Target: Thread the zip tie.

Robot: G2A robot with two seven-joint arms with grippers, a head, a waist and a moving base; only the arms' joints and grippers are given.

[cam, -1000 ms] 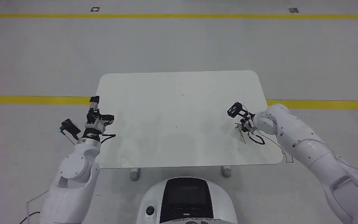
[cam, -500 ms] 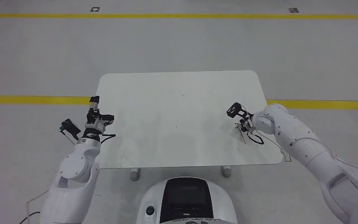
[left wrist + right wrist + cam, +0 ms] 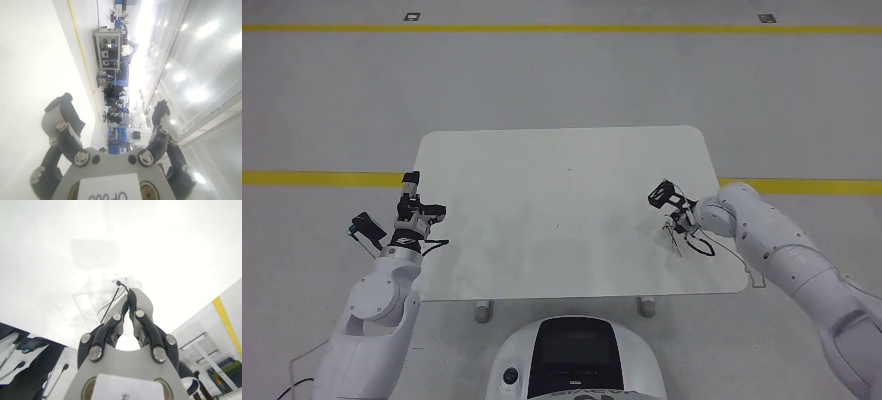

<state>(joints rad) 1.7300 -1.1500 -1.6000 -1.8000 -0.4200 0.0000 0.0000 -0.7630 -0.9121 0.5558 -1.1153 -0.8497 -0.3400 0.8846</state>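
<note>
Overhead and wrist views of a two-armed robot at a white rectangular bench (image 3: 562, 200) with rounded corners. Right tool (image 3: 129, 294) stands over the bench's near right part, its fingers pressed together and pinching a thin black plastic zip tie (image 3: 118, 283) at the tips. The tie's head lies just beyond the fingertips, and two loose strands trail back beside the tool, seen against the white bench top. Left tool (image 3: 113, 102) is at the bench's left edge, well apart, its fingers spread and holding nothing.
</note>
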